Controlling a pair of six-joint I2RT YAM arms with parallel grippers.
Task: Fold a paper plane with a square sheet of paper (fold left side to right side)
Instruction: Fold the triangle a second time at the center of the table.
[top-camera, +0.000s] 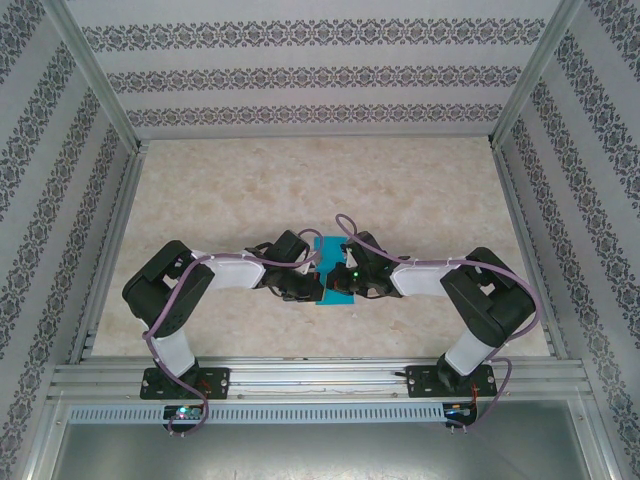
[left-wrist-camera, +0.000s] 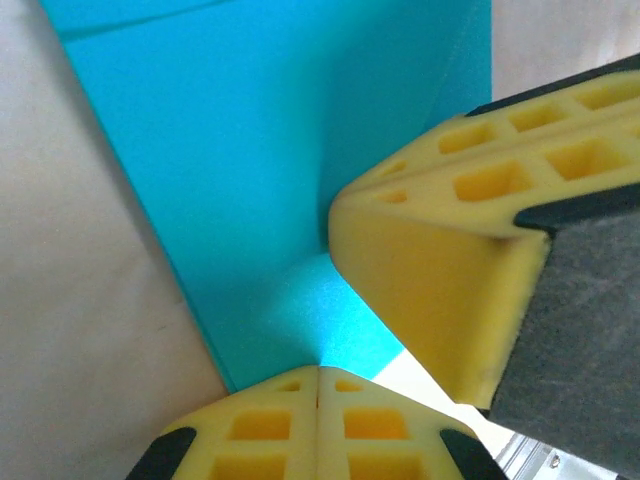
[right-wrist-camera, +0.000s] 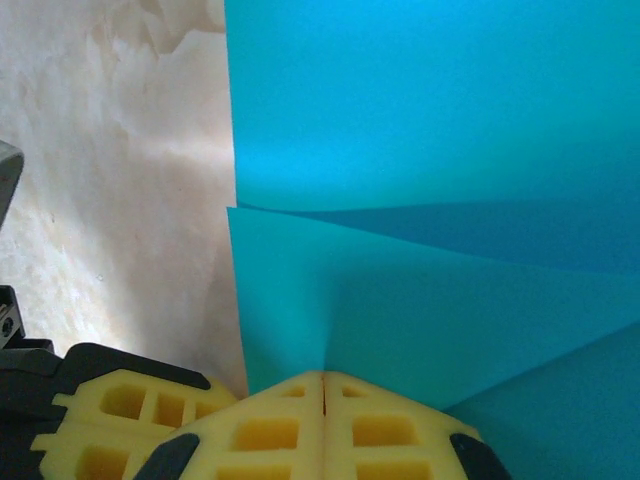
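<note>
Yellow waffle-moulded foam tips of left tool clenched shut, touching teal square sheet of paper, smooth, thin, partly folded with raised flap, right tool clenched too, tips at crease, paper mid-desk between both tools, beige marbled desk

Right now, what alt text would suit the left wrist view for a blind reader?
Teal-blue square sheet of paper, partly folded and lifted, on a beige table. The left claw, shut, sits at its near edge; the right claw reaches in from the frame's right.
</note>
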